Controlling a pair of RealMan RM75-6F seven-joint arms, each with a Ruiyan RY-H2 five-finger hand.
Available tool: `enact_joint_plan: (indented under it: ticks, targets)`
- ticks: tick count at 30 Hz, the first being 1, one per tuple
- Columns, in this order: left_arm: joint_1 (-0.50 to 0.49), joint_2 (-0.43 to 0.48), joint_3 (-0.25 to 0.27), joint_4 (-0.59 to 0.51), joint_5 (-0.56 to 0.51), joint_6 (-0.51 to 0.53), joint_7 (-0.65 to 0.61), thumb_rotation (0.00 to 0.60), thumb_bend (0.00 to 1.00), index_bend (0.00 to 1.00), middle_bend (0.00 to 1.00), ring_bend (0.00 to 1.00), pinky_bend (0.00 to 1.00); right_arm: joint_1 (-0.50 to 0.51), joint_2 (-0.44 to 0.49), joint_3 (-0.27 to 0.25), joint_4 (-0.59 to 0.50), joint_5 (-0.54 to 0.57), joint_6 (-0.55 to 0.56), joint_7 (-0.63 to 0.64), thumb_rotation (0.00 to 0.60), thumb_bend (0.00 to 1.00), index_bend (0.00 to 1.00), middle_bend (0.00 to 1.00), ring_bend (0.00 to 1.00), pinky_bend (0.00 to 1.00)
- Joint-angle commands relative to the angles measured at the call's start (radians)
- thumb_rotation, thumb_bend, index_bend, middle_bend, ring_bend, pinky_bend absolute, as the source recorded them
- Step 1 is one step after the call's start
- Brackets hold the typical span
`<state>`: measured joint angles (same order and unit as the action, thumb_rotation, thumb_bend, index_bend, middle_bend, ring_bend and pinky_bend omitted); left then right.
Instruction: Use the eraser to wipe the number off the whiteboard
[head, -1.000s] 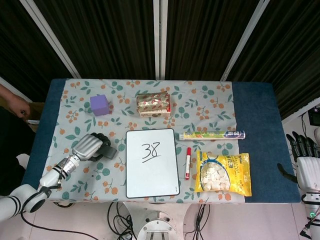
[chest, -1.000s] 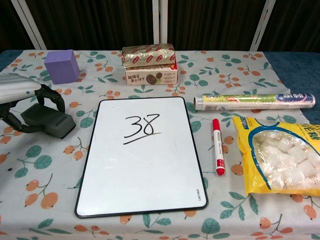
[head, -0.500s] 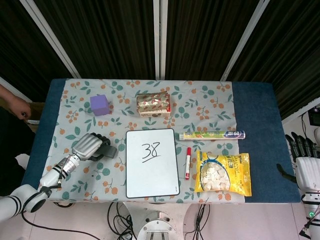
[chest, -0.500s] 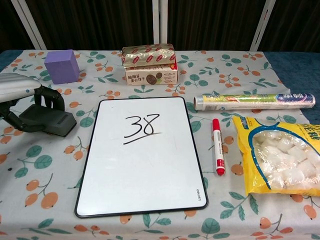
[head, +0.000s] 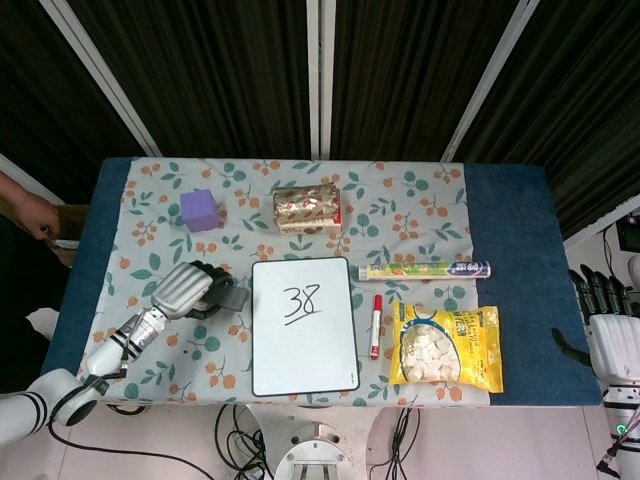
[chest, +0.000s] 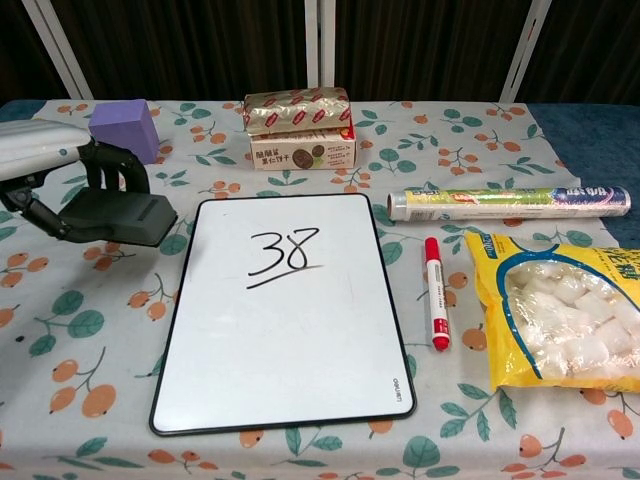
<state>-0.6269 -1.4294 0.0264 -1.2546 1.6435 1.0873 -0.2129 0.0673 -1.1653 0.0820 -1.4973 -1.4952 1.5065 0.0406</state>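
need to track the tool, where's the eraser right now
The eraser is in the left hand, at the left of the chest view, just off the whiteboard's top-left corner, below the purple cube.

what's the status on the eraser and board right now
Left robot hand holds the eraser, just left of the whiteboard. The 38 unwiped. Right robot hand idle, open, off the table. Path clear.

Looks like a robotics lab / test setup, not a home. Surface (head: 510, 270) w/ floral cloth (head: 420, 210) over blue cover, dark curtains (head: 220, 70) w/ white poles behind far edge, loose cables (head: 240, 440) on tiled floor below near edge, staged snacks + props.
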Motion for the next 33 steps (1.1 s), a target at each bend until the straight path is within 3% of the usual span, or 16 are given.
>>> enact_joint_plan:
  ticks: [1,13,19,33]
  targets:
    - [-0.021,-0.002,-0.027,-0.053,0.002,0.011,0.028,0.6,0.38,0.62,0.53,0.48,0.52,0.0,-0.002,-0.001,0.001,-0.001,-0.001,0.0,0.6,0.18,0.0,0.0,0.0,0.0]
    - [-0.096,-0.078,-0.09,-0.223,-0.057,-0.077,0.348,0.6,0.38,0.66,0.57,0.52,0.57,-0.006,0.009,0.008,0.001,0.006,0.012,0.019,0.6,0.18,0.0,0.0,0.0,0.0]
    - [-0.1,-0.115,-0.068,-0.273,-0.08,-0.112,0.458,0.6,0.37,0.69,0.6,0.54,0.58,-0.009,0.014,0.011,0.005,0.01,0.016,0.033,0.6,0.18,0.0,0.0,0.0,0.0]
    - [-0.113,-0.205,-0.059,-0.242,-0.14,-0.159,0.583,0.6,0.41,0.71,0.62,0.56,0.59,-0.007,0.015,0.013,0.011,0.01,0.013,0.046,0.6,0.18,0.0,0.0,0.0,0.0]
